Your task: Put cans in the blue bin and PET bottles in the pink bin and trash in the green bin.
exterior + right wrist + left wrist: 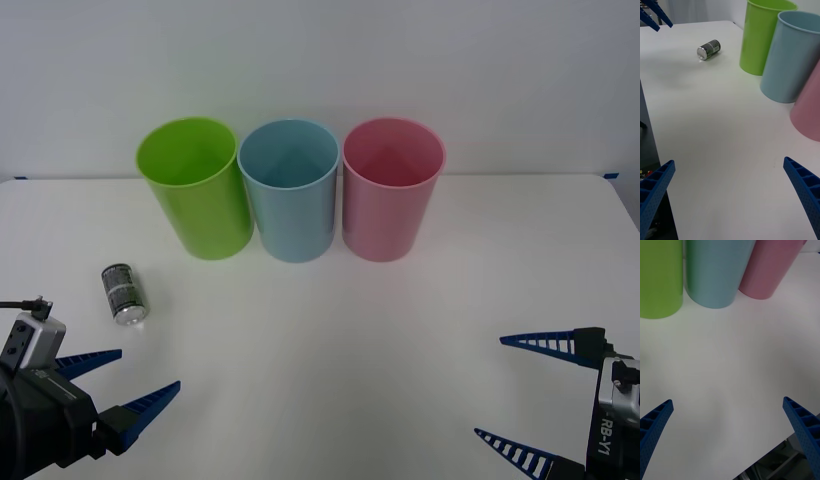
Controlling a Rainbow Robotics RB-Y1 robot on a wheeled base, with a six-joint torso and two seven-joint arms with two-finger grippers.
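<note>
On white table point(400, 330), small metal can point(124, 294), lying sideways

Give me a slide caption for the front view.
Small dark-labelled metal can lying before lime-green, light-blue and pink plastic bins; both blue-fingered grippers, left and right, open.

Light: you have bright, even overhead light | Shadows: soft and short under the bins point(290, 190), faint one beside the can point(124, 293) | Glare: small highlight on the can's silver end, centre-left | Focus: front view sharp; wrist views soft on the fingers point(655, 425) at the bottom corners.
</note>
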